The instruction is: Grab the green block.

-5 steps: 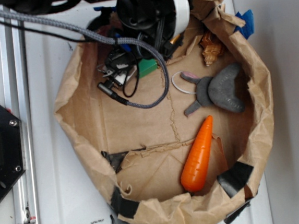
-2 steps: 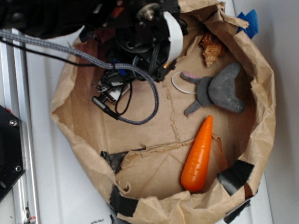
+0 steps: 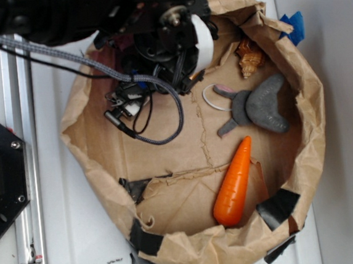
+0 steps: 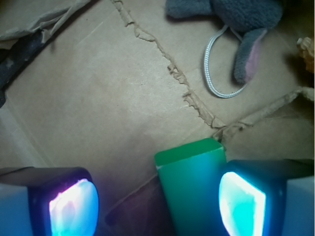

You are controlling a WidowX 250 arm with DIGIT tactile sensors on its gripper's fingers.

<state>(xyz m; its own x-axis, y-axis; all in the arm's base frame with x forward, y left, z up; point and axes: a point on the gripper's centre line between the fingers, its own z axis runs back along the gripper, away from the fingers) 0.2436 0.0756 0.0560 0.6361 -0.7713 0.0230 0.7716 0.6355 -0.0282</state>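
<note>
In the wrist view the green block [image 4: 193,187] lies on the brown paper floor between my two glowing pads [image 4: 74,209]. It sits close against the right-hand pad, with a wide gap to the left one. My gripper [image 4: 157,209] is open around it. In the exterior view the arm and gripper [image 3: 157,53] hang over the upper left of the paper-lined bowl [image 3: 312,132] and hide the block entirely.
An orange carrot [image 3: 233,182] lies at the lower right of the bowl. A grey plush toy [image 3: 258,107] [image 4: 236,22] with a white loop [image 3: 214,98] lies right of the gripper. A tan shell-like piece [image 3: 249,56] sits by the far rim. Black cables [image 3: 144,110] trail left.
The arm has moved down and left over the green block, which showed a second ago and is now covered. The cables shifted slightly left.
</note>
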